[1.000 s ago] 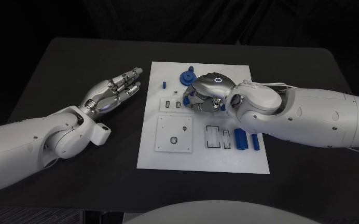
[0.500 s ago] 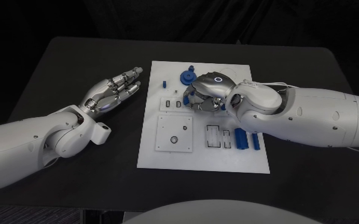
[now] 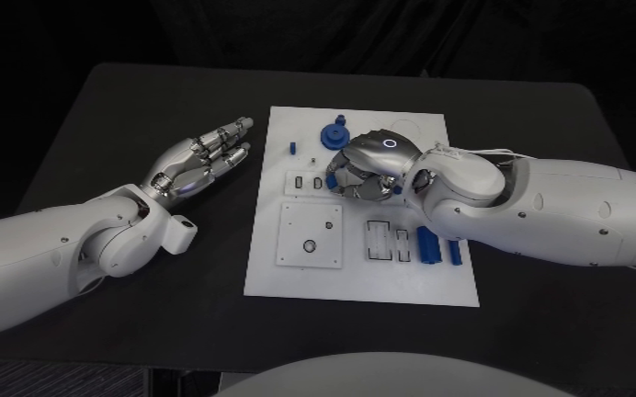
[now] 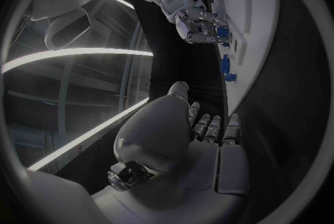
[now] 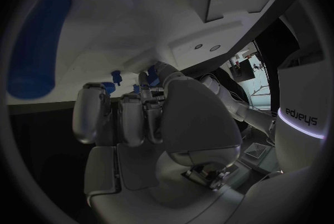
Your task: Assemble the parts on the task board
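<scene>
The white task board (image 3: 357, 273) lies in the middle of the black counter (image 3: 132, 94), with small blue parts (image 3: 426, 246) on it. The right hand (image 3: 365, 172) is curled down over the board's upper middle; whether it holds anything, I cannot tell. The left hand (image 3: 198, 163) hovers beside the board, fingers apart, holding nothing.

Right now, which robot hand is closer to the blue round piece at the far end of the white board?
The right hand. It sits over the task board, just beside the blue round piece. The left hand hovers off the board above the black table.
</scene>
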Controlling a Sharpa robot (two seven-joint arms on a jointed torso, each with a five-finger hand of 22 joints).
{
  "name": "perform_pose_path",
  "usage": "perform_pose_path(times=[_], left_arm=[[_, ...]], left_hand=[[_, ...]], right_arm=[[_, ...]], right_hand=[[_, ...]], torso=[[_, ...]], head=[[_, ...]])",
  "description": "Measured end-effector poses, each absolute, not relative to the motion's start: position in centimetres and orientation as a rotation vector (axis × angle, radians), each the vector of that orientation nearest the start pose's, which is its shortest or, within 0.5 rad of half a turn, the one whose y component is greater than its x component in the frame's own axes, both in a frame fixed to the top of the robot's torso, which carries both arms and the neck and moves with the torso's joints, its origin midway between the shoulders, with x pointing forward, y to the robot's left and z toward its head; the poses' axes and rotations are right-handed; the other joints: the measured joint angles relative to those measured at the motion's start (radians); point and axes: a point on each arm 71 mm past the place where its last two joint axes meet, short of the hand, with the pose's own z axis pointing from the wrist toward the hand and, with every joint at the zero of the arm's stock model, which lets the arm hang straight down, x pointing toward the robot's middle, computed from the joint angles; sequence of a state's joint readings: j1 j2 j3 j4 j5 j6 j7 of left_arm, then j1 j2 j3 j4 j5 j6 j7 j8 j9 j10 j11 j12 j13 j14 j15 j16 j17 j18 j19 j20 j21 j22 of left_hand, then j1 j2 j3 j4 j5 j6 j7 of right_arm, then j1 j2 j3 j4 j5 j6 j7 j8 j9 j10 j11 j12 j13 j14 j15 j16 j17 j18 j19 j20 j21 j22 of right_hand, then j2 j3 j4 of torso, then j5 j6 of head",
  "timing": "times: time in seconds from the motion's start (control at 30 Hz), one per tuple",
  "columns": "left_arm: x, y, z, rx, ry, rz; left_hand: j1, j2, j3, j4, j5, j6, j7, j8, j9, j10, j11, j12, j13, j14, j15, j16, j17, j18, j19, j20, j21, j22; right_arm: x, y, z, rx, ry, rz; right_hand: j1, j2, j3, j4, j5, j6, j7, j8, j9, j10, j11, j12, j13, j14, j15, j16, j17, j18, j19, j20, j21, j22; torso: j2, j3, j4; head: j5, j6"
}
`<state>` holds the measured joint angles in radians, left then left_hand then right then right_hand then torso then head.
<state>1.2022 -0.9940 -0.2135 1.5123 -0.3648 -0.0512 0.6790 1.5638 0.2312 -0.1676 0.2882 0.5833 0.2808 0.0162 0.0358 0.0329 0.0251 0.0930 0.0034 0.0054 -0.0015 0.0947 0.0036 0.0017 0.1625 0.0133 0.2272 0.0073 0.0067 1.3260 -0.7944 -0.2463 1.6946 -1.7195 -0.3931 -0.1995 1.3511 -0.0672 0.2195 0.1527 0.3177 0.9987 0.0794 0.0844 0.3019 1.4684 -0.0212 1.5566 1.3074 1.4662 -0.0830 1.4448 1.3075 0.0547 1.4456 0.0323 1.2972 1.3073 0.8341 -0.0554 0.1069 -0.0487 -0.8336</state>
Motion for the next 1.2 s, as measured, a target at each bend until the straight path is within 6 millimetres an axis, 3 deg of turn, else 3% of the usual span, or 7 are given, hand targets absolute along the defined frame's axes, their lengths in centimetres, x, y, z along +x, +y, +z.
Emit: perform_pose_path(times=[1.2], left_arm=[[44.7,26.8,-21.6,-0.596,1.546,-1.649]], left_hand=[[0.0,0.0,0.0,0.0,0.0,0.0,0.0,0.0,0.0,0.0,0.0,0.0,0.0,0.0,0.0,0.0,-0.001,0.0,0.0,0.0,0.0,0.0]], right_arm=[[43.8,-14.2,-17.7,-0.517,1.556,0.558]], right_hand=[[0.0,0.0,0.0,0.0,0.0,-0.001,0.0,-0.003,0.0,0.0,0.0,-0.004,0.0,0.0,0.0,-0.004,0.0,0.0,-0.004,0.004,-0.012,0.0]], torso=[[0.0,0.0001,-0.0002]], head=[[0.004,-0.011]])
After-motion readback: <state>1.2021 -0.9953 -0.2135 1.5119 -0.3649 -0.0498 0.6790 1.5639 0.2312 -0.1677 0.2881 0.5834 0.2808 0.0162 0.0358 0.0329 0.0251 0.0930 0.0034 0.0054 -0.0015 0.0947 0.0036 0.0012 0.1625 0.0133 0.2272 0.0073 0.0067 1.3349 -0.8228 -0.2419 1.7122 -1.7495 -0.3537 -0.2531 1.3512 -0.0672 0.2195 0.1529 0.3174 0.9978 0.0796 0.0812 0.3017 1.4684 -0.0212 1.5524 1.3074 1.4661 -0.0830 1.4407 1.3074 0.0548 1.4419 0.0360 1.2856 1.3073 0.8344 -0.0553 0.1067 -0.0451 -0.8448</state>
